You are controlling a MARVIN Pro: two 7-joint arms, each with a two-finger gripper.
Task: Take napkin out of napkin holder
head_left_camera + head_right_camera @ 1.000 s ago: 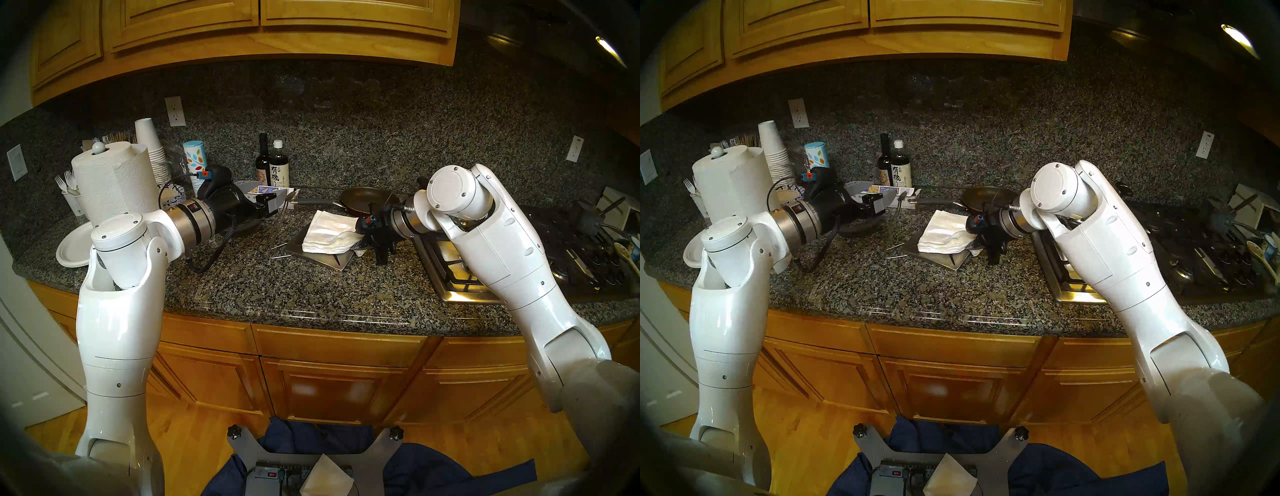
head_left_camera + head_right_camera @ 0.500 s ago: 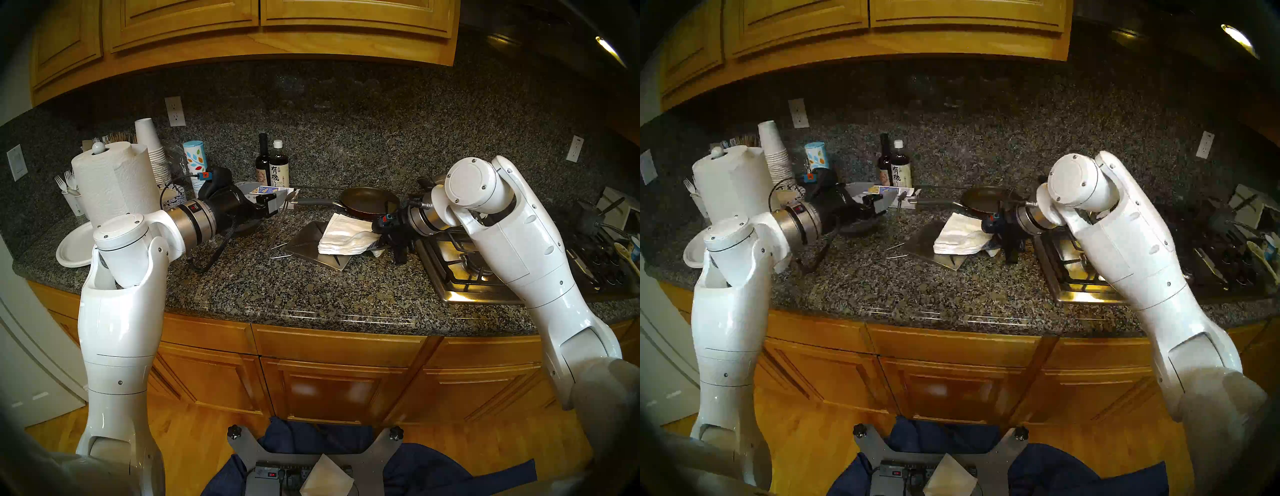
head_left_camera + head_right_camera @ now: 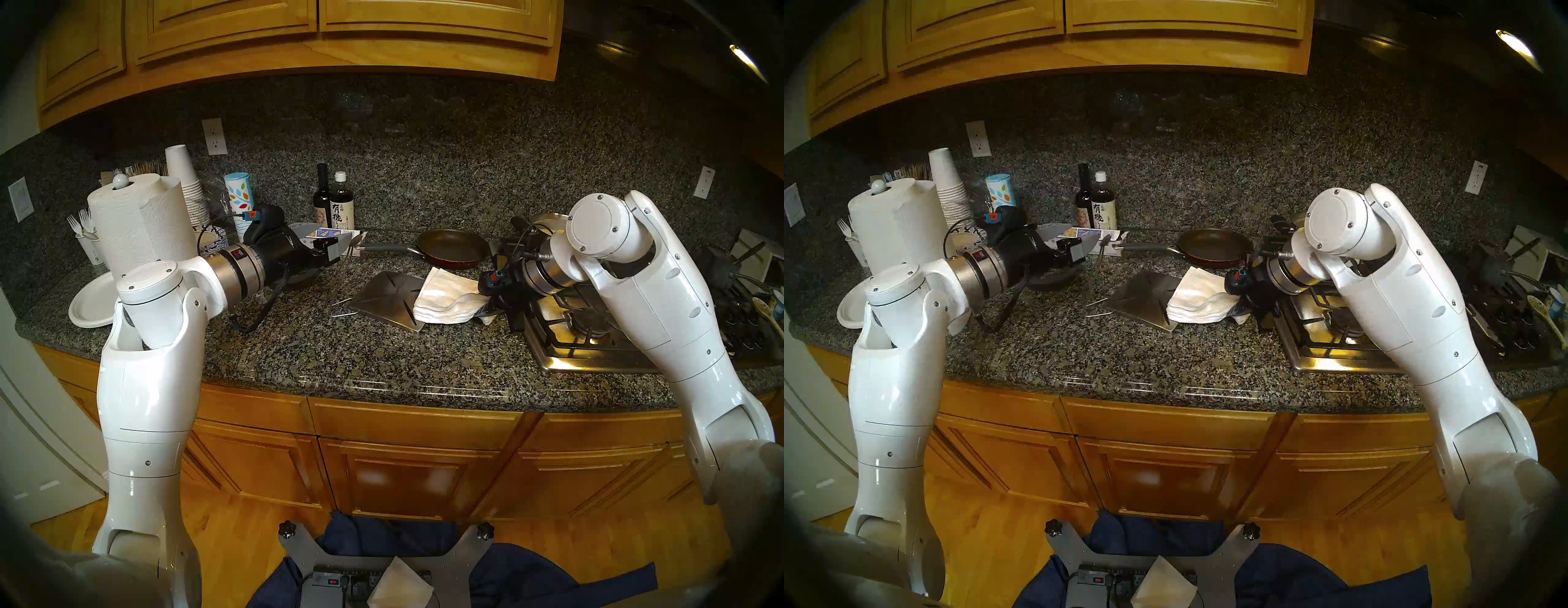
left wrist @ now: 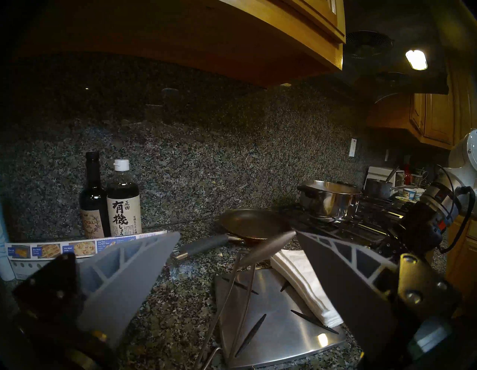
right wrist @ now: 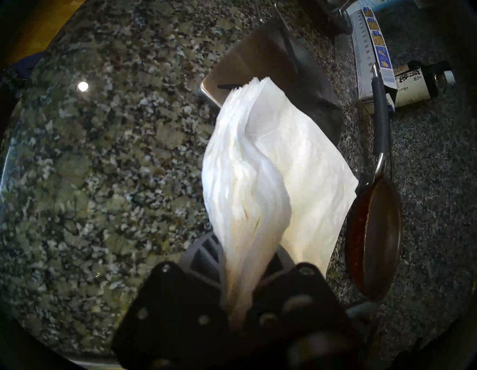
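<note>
The napkin [image 3: 445, 295], a thick white folded stack, lies askew at the right edge of the napkin holder [image 3: 382, 295], a steel plate with slits; most of the stack hangs over the counter. My right gripper [image 3: 488, 308] is shut on the stack's right side; the right wrist view shows the napkin [image 5: 271, 168] pinched in my right gripper [image 5: 245, 245], with the plate [image 5: 258, 59] beyond. My left gripper [image 3: 339, 248] is open. The holder's wire arm stands raised, and its leaf tip [image 4: 271, 245] is between the fingers [image 4: 129, 271], close to the right one.
A dark frying pan [image 3: 452, 248] sits just behind the napkins. The gas stove [image 3: 572, 335] is at the right, with a steel pot [image 4: 327, 199] on it. Two bottles [image 3: 335, 204] and a box [image 3: 335, 233] stand at the back, and a paper towel roll [image 3: 140, 220] at the left.
My right gripper has moved right toward the stove, dragging the napkin stack across the plate and mostly off it. More bare steel shows. The left arm and raised wire arm have not moved.
</note>
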